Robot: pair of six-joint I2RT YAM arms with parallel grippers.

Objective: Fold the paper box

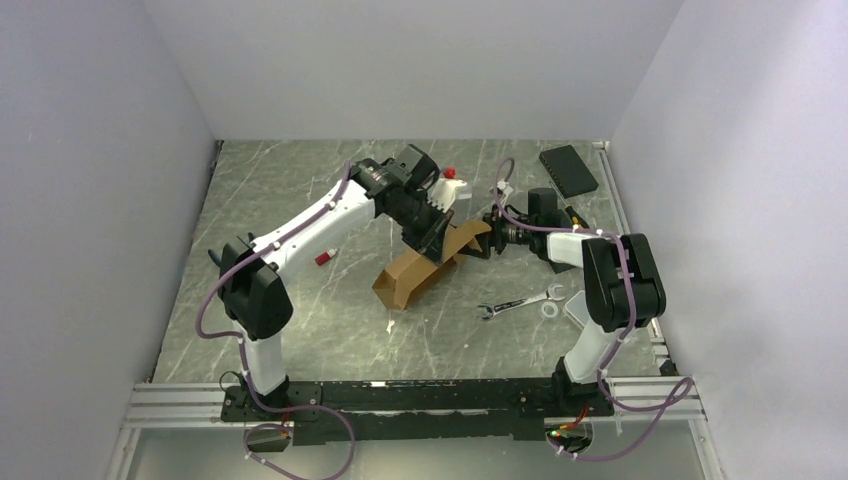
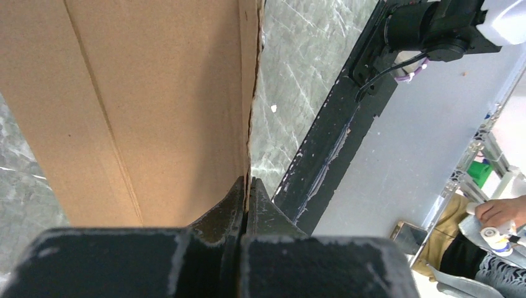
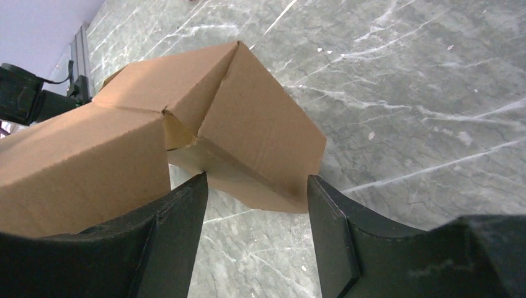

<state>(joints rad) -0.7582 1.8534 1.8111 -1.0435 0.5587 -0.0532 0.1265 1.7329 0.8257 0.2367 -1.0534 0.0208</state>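
Observation:
The paper box is plain brown cardboard, partly formed into an oblong tube, lying slantwise mid-table. My left gripper is shut on its upper edge; in the left wrist view the jaws pinch a thin cardboard wall. My right gripper is open at the box's right end. In the right wrist view its fingers stand wide apart just short of the end flaps, which stick out half folded.
A wrench and a white ring lie right of the box. A black pad sits at the back right. A small red and white piece lies left of the box. A red-capped white item is behind the left gripper.

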